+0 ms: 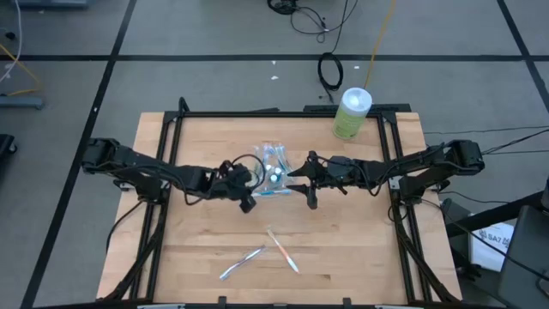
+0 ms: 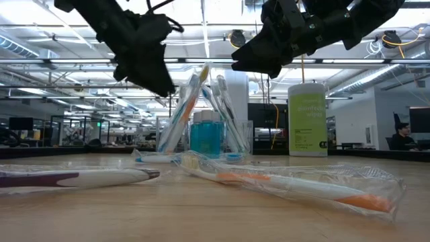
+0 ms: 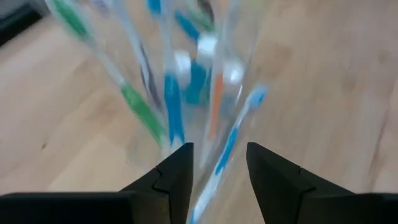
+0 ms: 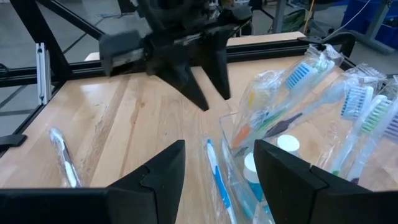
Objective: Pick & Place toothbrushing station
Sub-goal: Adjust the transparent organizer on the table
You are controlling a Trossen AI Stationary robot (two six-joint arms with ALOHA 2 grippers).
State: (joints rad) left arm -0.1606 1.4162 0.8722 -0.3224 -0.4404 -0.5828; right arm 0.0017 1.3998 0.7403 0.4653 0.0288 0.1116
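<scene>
I am hovering both grippers over the clear cup [image 1: 275, 174] of wrapped toothbrushes [image 2: 201, 107] at mid-table: the left gripper [image 1: 249, 196] just beside its left, the right gripper [image 1: 302, 182] just beside its right. Both are standing open and holding nothing. Two wrapped brushes are lying loose near the front edge: an orange-handled one [image 1: 282, 250] and a pale one [image 1: 241, 263].

My judgement: the loose brushes are waiting to be picked next. I am planning to grip one mid-handle through the wrapper and lower it in upright without tipping the cup.

The left wrist view is smearing the brushes, so I cannot count them. The white-capped tubes [image 4: 266, 163] are partly hidden behind plastic.
</scene>
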